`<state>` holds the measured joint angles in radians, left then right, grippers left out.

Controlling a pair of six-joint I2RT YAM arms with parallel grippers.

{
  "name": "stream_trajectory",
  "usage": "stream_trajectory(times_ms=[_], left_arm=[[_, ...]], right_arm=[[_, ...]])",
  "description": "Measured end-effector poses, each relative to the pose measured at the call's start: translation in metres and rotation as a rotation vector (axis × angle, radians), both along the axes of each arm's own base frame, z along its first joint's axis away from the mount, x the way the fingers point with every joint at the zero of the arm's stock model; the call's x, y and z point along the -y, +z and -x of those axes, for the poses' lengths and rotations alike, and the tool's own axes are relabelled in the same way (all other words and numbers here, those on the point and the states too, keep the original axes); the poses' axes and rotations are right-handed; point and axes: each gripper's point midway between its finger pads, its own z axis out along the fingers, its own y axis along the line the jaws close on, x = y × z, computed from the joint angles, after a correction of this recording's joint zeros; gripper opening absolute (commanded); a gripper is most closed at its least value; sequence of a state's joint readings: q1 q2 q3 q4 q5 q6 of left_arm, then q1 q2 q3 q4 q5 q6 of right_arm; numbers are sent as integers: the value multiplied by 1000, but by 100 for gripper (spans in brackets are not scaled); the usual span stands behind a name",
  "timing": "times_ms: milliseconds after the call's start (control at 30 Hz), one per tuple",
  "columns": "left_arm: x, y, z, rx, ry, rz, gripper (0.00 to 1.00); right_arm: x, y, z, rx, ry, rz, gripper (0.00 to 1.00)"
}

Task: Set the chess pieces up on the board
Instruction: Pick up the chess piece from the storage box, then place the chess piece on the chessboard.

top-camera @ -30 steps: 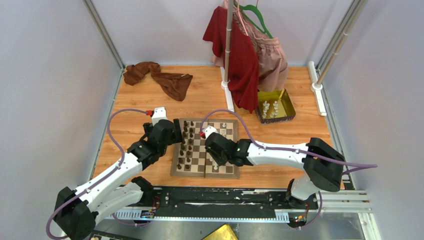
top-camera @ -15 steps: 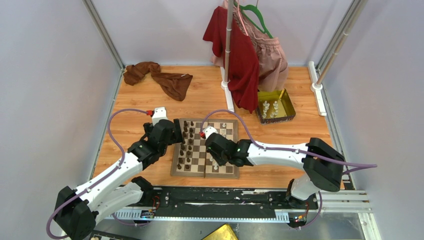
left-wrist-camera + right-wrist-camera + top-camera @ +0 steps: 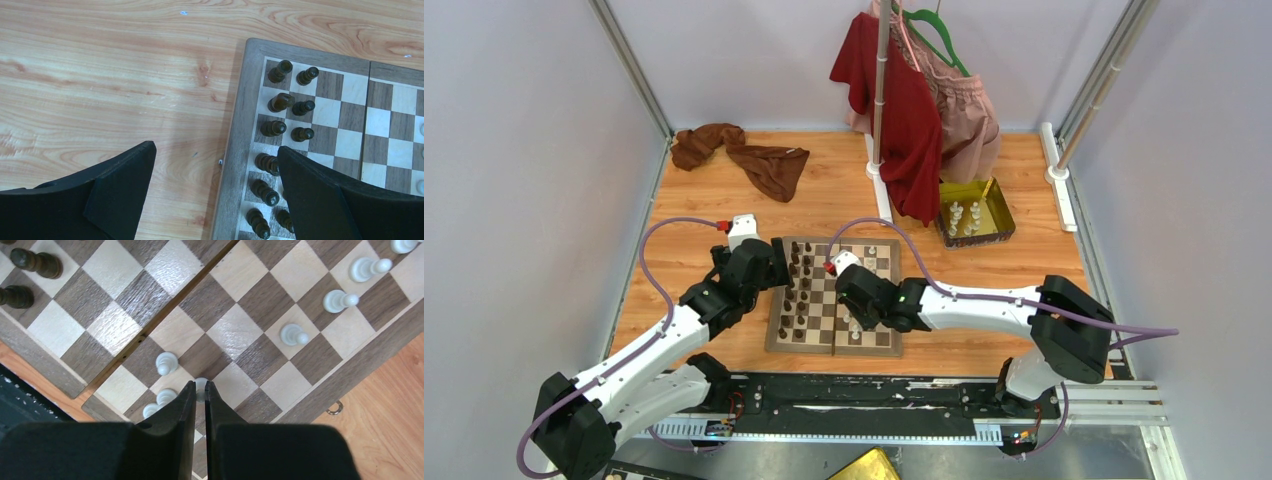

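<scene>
The board [image 3: 822, 302] lies in the middle of the table. Dark brown chess pieces [image 3: 279, 71] stand in two files along its left side. Cream-white chess pieces [image 3: 294, 334] stand along its right side. My right gripper [image 3: 200, 386] hangs over the board's near right part, shut on a white piece [image 3: 201, 384] pinched between its fingertips; three more white pieces [image 3: 166, 361] stand just left of it. My left gripper [image 3: 215, 150] is open and straddles the board's left border [image 3: 240, 125], one finger over the table, the other over the dark pieces.
A gold tray [image 3: 1004, 222] holding several white pieces sits at the back right. A clothes stand with a red garment [image 3: 909, 120] rises just behind the board. A brown cloth [image 3: 744, 155] lies at the back left.
My right gripper's fingers have closed onto the white piece. Both arms have stayed almost still.
</scene>
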<state>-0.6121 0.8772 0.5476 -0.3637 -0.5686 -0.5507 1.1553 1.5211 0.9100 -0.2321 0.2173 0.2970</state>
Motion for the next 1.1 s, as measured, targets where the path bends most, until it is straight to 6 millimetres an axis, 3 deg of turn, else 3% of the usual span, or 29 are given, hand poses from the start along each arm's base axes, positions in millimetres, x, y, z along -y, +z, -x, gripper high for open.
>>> stream_trajectory(times_ms=[400, 900, 1100], left_arm=[[-1, -2, 1, -5, 0, -4, 100], [0, -4, 0, -8, 0, -6, 100], [0, -5, 0, -13, 0, -9, 100]], right_arm=[[21, 1, -34, 19, -90, 15, 7], [22, 0, -46, 21, -108, 0, 7], [20, 0, -47, 19, -106, -3, 21]])
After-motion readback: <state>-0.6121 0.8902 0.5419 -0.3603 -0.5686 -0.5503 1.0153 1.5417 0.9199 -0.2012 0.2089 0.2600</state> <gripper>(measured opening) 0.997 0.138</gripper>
